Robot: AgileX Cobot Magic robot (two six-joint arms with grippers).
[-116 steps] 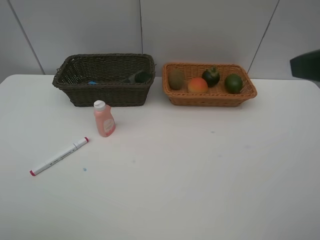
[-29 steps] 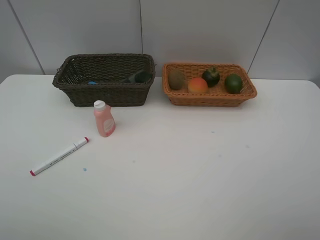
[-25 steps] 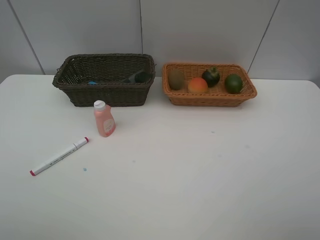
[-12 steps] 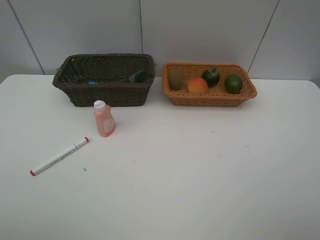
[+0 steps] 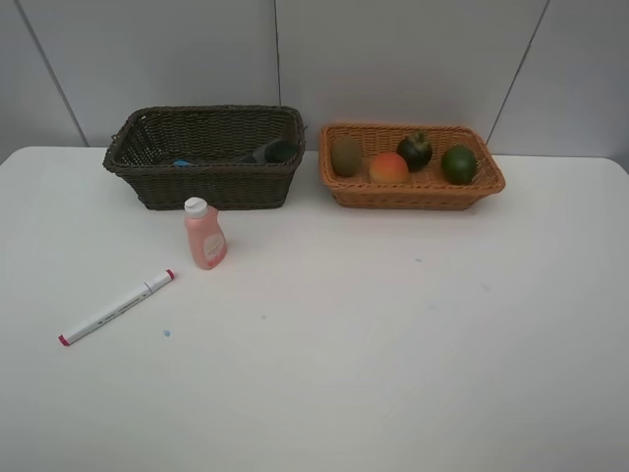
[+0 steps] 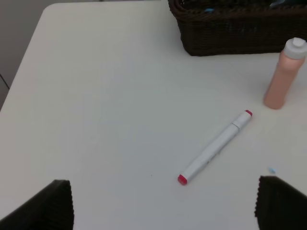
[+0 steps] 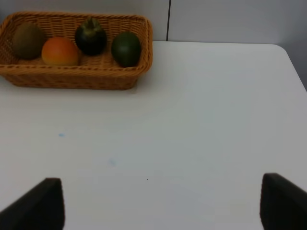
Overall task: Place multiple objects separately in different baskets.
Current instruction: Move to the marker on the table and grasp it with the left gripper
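Meanwhile, the pink bottle is standing upright just in front of the dark brown basket, between it and the marker, which is lying flat on the white table. A dark pump bottle is lying inside that basket, while the kiwi, peach, mangosteen and green fruit are sitting in the orange-tan basket. The left gripper is held high and well back from the marker and the right gripper is facing the fruit, both spread wide and holding nothing.

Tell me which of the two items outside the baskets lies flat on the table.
The white red-ended marker lies flat on the table; the pink bottle stands upright on its base.
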